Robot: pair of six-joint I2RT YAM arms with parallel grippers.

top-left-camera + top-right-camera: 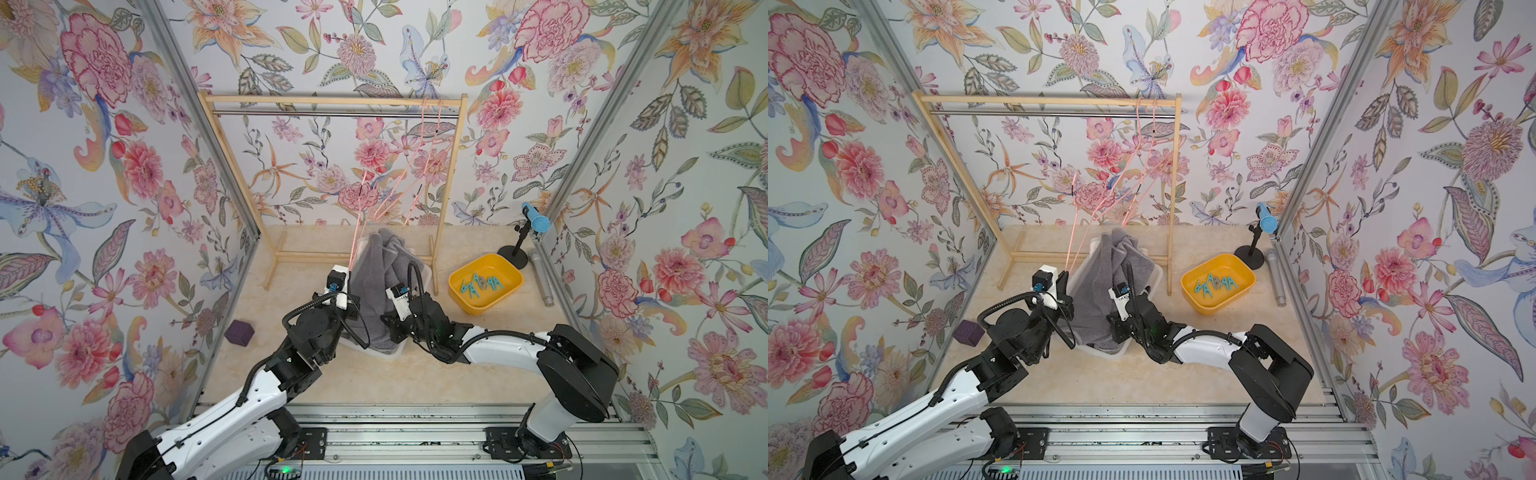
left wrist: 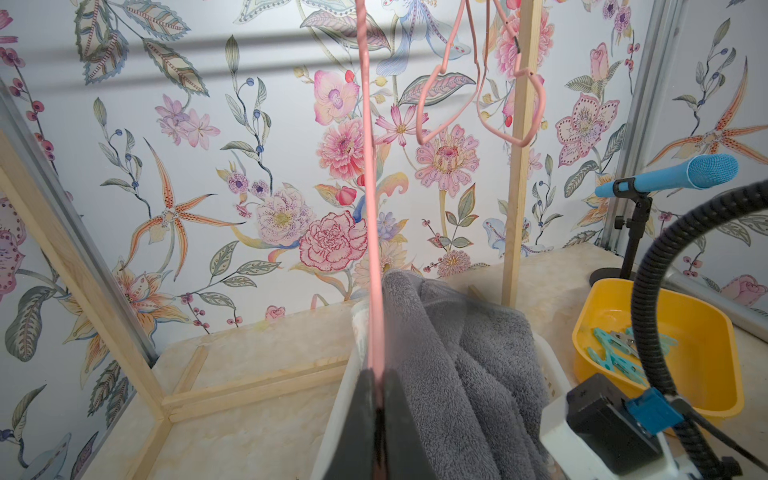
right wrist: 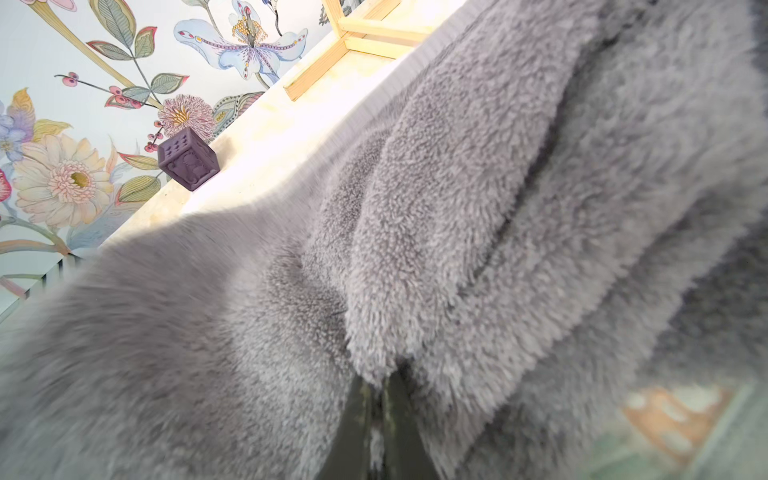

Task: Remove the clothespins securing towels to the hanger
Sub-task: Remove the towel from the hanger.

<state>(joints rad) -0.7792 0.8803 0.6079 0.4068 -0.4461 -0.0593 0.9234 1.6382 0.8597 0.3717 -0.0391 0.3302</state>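
Observation:
My left gripper [image 1: 352,275] [image 1: 1064,276] [image 2: 376,374] is shut on the lower wire of a pink hanger [image 2: 370,166], which slants up toward the rail. Just to its right, a grey towel [image 1: 374,270] [image 1: 1100,270] [image 2: 457,353] [image 3: 457,208] lies bunched in a white basket [image 1: 388,354] [image 1: 1152,270]. My right gripper [image 1: 388,321] [image 1: 1113,324] [image 3: 380,382] is shut on a fold of that towel over the basket. Several teal clothespins [image 1: 482,284] [image 1: 1214,284] [image 2: 615,353] lie in a yellow tub [image 1: 498,303] [image 1: 1225,307] to the right. A blurred peach-and-mint patch [image 3: 673,415] shows under the towel.
A wooden rack [image 1: 332,99] with a metal rail [image 1: 311,113] stands at the back, with more pink hangers [image 1: 432,124] at its right end. At the back right are a blue microphone on a stand [image 1: 536,218] and a silver one [image 1: 540,274] lying down. A purple cube [image 1: 240,333] [image 3: 189,164] sits at the left wall.

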